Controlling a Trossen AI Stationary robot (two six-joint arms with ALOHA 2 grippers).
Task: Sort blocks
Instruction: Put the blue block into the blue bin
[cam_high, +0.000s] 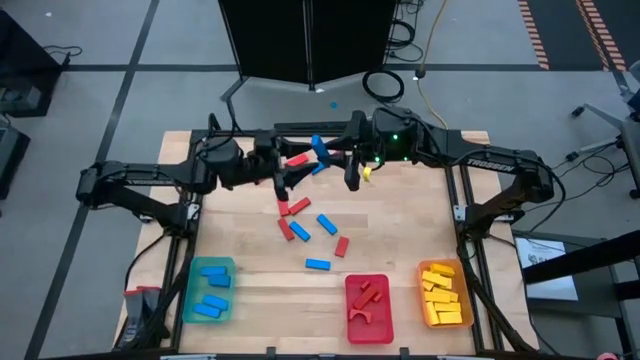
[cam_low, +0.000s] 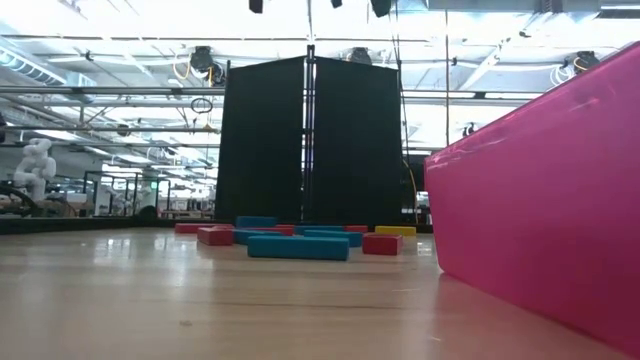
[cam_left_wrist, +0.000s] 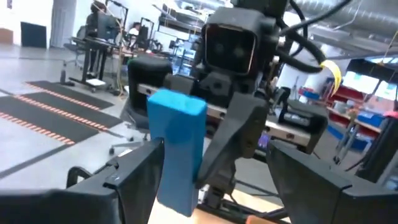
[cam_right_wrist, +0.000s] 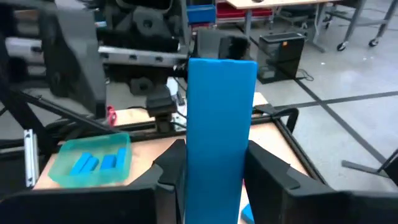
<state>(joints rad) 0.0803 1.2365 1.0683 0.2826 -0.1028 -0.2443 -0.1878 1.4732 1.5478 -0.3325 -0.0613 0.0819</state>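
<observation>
Holding station above the table's far edge, the left gripper had its fingers spread wide, apparently around nothing; the blue block seen between them seemed to belong to the other arm. The right gripper was clamped on that blue block, upright between its fingers. Loose red and blue blocks lay mid-table. Nearer the front stood the green tray, red tray and orange tray.
</observation>
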